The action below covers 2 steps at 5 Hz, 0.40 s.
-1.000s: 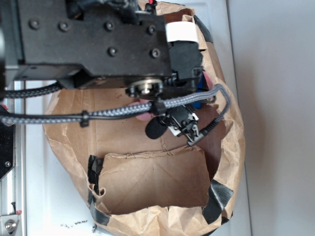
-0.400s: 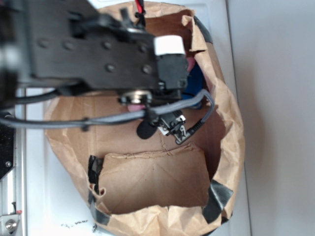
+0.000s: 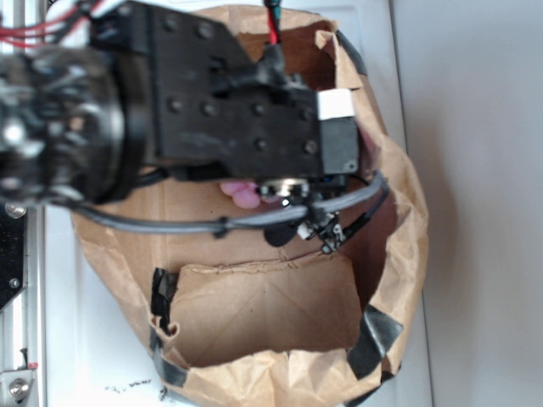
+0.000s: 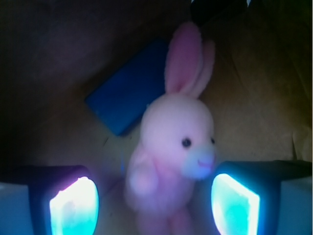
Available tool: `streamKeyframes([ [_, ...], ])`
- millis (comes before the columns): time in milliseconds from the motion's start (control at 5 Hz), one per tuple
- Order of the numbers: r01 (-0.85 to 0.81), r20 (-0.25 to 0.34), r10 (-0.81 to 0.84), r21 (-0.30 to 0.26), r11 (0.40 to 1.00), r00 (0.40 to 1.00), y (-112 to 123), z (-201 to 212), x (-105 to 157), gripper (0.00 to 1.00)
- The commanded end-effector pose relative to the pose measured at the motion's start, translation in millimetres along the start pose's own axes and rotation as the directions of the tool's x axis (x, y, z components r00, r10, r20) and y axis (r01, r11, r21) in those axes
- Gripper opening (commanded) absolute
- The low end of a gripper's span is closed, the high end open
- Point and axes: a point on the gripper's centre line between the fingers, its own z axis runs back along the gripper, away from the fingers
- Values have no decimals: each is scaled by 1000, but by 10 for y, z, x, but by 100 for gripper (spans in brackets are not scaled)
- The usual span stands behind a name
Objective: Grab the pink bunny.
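Mostly hidden under the arm (image 3: 212, 110): bunny (image 3: 242, 193), only a pink scrap showing beside the bag (image 3: 399, 246) wall. Cut off at the wrist view's bottom edge: bunny's feet, both fingers (image 4: 73, 205). Partly hidden behind the bunny: block (image 4: 127, 95). Blurred: arm's left end.

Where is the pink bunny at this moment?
In the wrist view, the pink bunny lies centred between the open gripper fingers, with the blue block just behind it, inside the paper bag.
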Motion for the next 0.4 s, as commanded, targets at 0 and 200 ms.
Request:
streamKeyframes([
  [0, 71, 62, -71, -7, 997, 996, -158, -80, 84, 100],
  [200, 81, 53, -82, 25, 996, 995, -165, -248, 255, 100],
])
